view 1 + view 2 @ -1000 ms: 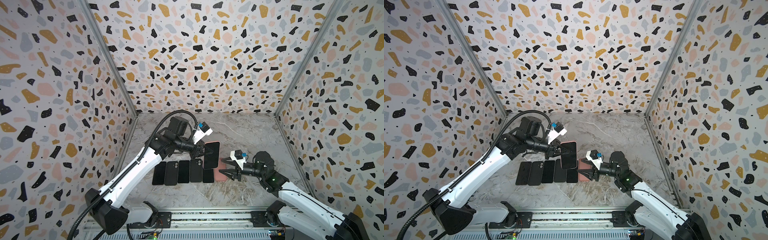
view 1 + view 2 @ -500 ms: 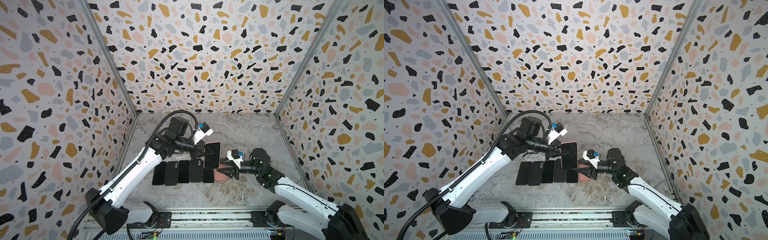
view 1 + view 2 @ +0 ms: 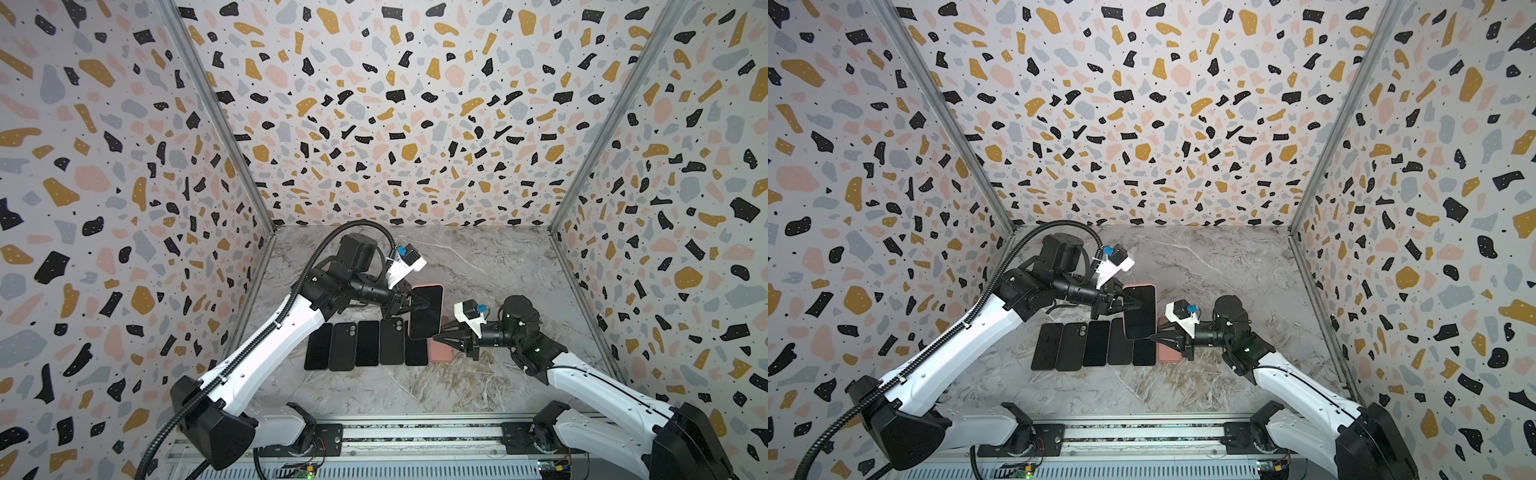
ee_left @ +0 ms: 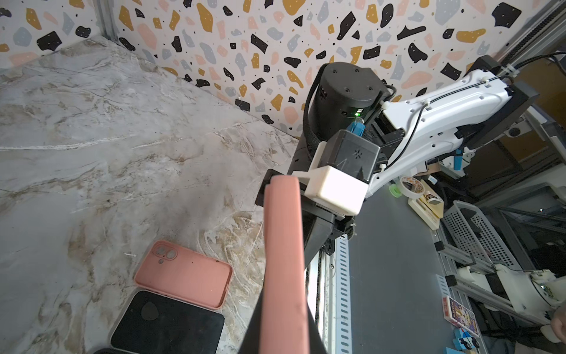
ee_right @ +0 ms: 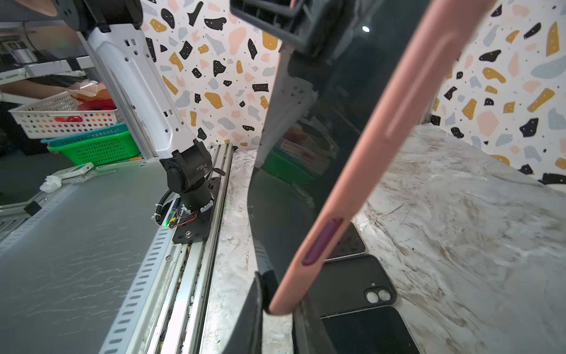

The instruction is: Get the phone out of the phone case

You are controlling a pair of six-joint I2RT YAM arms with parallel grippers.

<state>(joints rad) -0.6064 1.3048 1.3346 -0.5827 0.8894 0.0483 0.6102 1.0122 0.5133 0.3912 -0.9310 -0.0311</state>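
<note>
A dark-screened phone [image 3: 428, 307] in a pink phone case [image 5: 376, 147] hangs upright above the table, seen in both top views [image 3: 1140, 311]. My left gripper [image 3: 419, 305] is shut on it from the left, one finger on the screen and one behind. In the left wrist view the pink case edge [image 4: 284, 260] runs between the dark fingers of my left gripper [image 4: 283, 325]. My right gripper [image 3: 436, 336] comes in from the right. In the right wrist view my right gripper [image 5: 280, 309] is shut on the case's lower corner.
Several dark phones [image 3: 365, 343] lie side by side on the marble table [image 3: 478, 266] under the held one. An empty pink case [image 4: 183, 272] lies at the right end of that row [image 3: 1169, 351]. Terrazzo walls close three sides; a metal rail [image 3: 415, 434] runs along the front.
My right gripper, already beside the held phone, has closed on the case's lower corner. The left arm has held the phone still.
</note>
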